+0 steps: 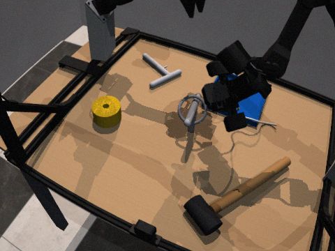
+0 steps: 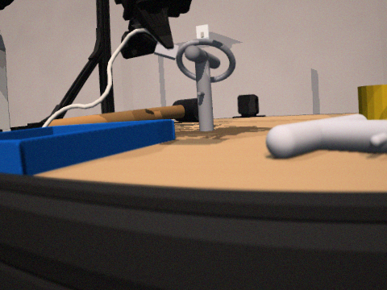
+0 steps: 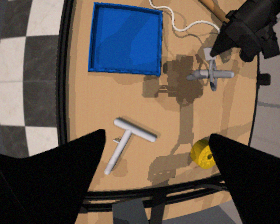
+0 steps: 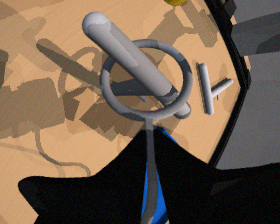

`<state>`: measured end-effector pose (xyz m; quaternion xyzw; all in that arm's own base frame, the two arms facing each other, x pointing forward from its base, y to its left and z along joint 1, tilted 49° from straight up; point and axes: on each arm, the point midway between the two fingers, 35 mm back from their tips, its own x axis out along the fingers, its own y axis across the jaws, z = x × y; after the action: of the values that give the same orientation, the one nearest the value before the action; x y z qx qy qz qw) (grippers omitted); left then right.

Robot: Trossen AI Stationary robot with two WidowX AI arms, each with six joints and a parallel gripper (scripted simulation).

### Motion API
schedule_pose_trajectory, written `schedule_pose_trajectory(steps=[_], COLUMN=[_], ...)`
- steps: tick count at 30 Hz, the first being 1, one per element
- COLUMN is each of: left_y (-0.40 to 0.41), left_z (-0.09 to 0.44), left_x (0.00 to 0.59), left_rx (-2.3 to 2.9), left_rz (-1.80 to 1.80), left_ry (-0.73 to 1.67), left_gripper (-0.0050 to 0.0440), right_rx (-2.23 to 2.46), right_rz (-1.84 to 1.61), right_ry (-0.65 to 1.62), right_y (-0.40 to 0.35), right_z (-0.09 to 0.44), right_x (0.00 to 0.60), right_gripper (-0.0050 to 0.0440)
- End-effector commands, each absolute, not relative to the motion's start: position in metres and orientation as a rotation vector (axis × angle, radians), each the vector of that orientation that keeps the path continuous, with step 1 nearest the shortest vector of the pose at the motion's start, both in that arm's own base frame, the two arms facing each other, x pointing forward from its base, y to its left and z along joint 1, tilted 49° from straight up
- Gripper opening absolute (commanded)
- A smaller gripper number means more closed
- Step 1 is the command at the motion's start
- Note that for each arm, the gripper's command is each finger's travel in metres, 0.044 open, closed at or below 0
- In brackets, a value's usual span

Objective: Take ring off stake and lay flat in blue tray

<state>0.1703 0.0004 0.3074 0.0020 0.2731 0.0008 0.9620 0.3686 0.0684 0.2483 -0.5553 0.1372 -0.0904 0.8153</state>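
The grey ring (image 1: 179,109) (image 2: 233,61) (image 3: 213,84) (image 4: 188,77) still encircles the top bar of the grey stake (image 1: 191,113) (image 2: 205,109) (image 4: 125,55), which stands upright. My right gripper (image 2: 171,46) (image 4: 149,135) is shut on the ring's thin stem, out from the stake top towards the tray; its arm hides the tips in the top view. The blue tray (image 1: 254,106) (image 2: 97,143) (image 3: 115,57) lies open side up on the table, partly behind the right arm. My left gripper (image 1: 195,14) (image 3: 159,137) is open and empty, high up, away from the ring.
A pale T-shaped piece (image 1: 165,79) (image 3: 135,129) lies flat. A yellow cylinder (image 1: 106,116) (image 3: 201,154) stands farther along. A mallet (image 1: 203,215) lies near the front. A white cord (image 1: 256,120) (image 2: 110,71) (image 3: 175,25) runs from the right gripper past the tray.
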Motion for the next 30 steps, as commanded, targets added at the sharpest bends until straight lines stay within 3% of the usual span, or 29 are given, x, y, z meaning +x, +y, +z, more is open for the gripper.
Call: schedule_pose_trajectory(steps=[1,30], left_y=[0.0,0.0], left_z=[0.307,0.307], left_x=[0.17,0.17], left_rx=[0.0,0.0], left_rz=[0.0,0.0], left_ry=[0.554,0.554], left_gripper=[0.04,0.04], right_rx=[-1.194,-1.232], right_rz=[-0.193,-0.251], right_ry=[0.301,0.311], right_y=[0.069,0.08], right_z=[0.245,0.24], right_x=[0.37,0.37], right_gripper=[0.0,0.0])
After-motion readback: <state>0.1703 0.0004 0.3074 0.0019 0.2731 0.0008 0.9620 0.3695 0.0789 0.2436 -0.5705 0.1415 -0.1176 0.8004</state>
